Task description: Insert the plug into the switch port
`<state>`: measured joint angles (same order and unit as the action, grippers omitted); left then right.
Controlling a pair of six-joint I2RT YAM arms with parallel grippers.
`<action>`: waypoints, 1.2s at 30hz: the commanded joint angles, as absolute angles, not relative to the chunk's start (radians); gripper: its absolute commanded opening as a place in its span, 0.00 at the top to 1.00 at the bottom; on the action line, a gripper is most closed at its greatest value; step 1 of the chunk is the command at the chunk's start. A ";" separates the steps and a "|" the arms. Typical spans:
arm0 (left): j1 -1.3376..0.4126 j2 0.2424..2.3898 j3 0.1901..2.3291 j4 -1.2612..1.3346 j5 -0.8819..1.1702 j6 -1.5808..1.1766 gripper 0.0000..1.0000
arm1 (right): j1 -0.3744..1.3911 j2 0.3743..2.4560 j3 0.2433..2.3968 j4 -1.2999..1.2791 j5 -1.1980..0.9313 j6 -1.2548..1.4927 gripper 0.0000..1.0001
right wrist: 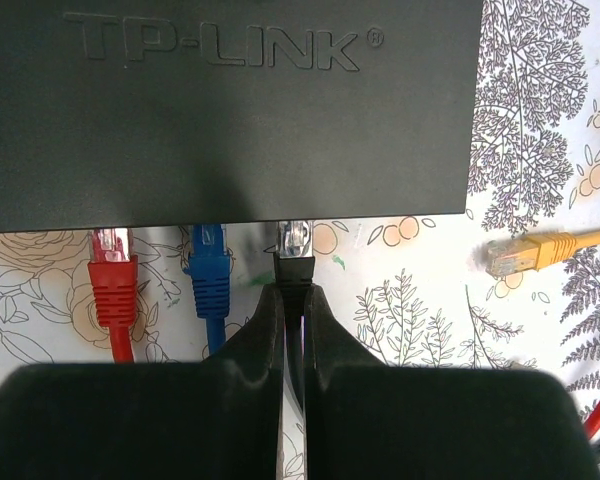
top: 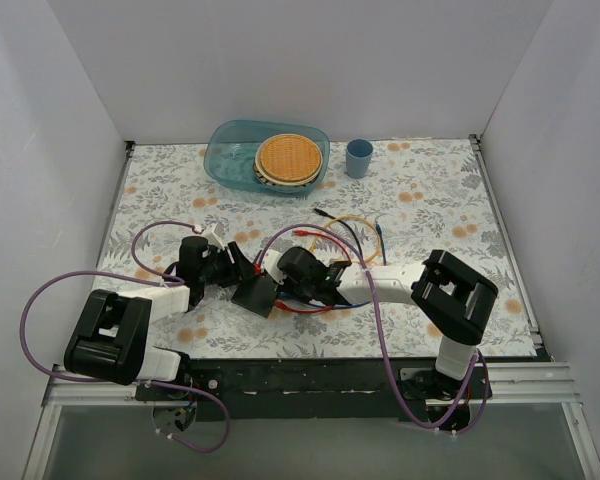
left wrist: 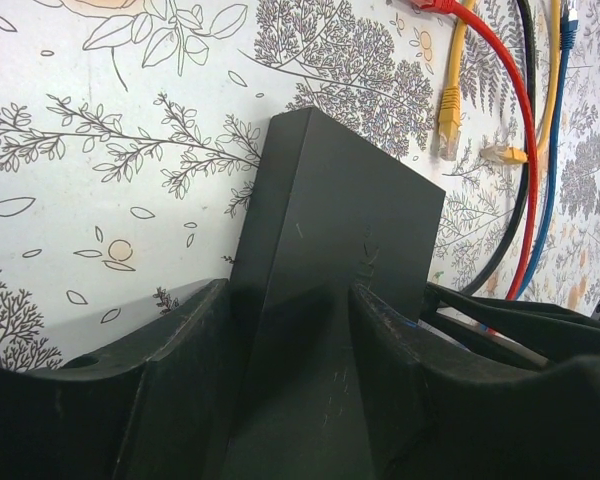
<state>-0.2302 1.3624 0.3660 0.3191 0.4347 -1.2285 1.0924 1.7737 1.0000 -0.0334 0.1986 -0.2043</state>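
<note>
The switch (right wrist: 230, 110), a flat black box marked TP-LINK, lies mid-table (top: 255, 293). My left gripper (left wrist: 292, 330) is shut on the switch (left wrist: 330, 230), one finger on each side of its end. My right gripper (right wrist: 294, 300) is shut on the black plug (right wrist: 295, 262). The plug's clear tip meets the switch's socket edge, to the right of a blue plug (right wrist: 209, 275) and a red plug (right wrist: 112, 280) that sit in ports. I cannot tell how deep the black plug sits. In the top view both grippers meet at the switch, the left gripper (top: 232, 268) from the left and the right gripper (top: 285, 285) from the right.
A loose yellow plug (right wrist: 525, 255) lies right of the switch. Red, black, yellow and blue cables (left wrist: 525, 150) trail across the floral cloth behind it. A blue basin (top: 230, 160) holding a wicker plate (top: 288, 158) and a blue cup (top: 359, 157) stand at the back.
</note>
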 commanded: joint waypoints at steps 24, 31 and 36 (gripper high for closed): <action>-0.330 1.318 0.356 0.411 0.658 -1.308 0.53 | 1.088 1.732 1.134 0.250 0.006 -0.215 0.99; -0.419 1.331 0.376 0.380 0.586 -1.319 0.54 | 1.083 1.756 1.206 0.249 0.006 -0.221 0.99; -0.423 1.292 0.379 0.318 0.480 -1.325 0.53 | 1.083 1.770 1.221 0.229 -0.023 -0.221 0.99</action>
